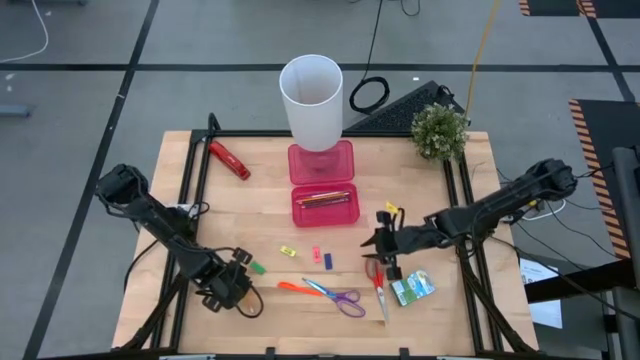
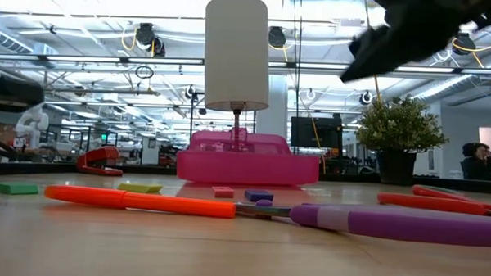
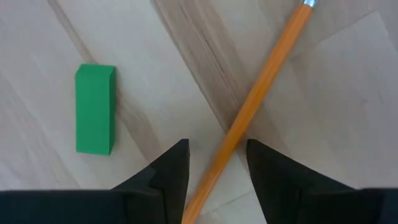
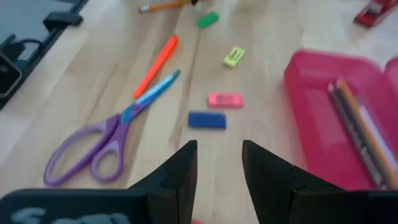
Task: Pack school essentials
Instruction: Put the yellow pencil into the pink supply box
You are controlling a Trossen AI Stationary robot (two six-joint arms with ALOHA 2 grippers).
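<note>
An orange pencil (image 3: 261,99) lies flat on the wood beside a green eraser (image 3: 94,109). My left gripper (image 3: 217,165) is open low over the pencil, one finger on each side of it, touching nothing. In the high view it is at the near left (image 1: 238,278). My right gripper (image 1: 385,245) hangs open and empty above the red-handled scissors (image 1: 380,285), raised off the table (image 2: 371,56). Purple-handled scissors (image 4: 106,146), an orange pen (image 4: 157,62), and yellow (image 4: 234,56), pink (image 4: 224,99) and blue (image 4: 207,120) erasers lie between the arms. A green-white packet (image 1: 413,288) lies near the right.
An open pink case (image 1: 325,205) with pencils inside sits mid-table. A lamp with a tall white shade (image 1: 311,100) stands behind it. A red stapler (image 1: 228,160) lies at the far left and a potted plant (image 1: 438,130) stands at the far right.
</note>
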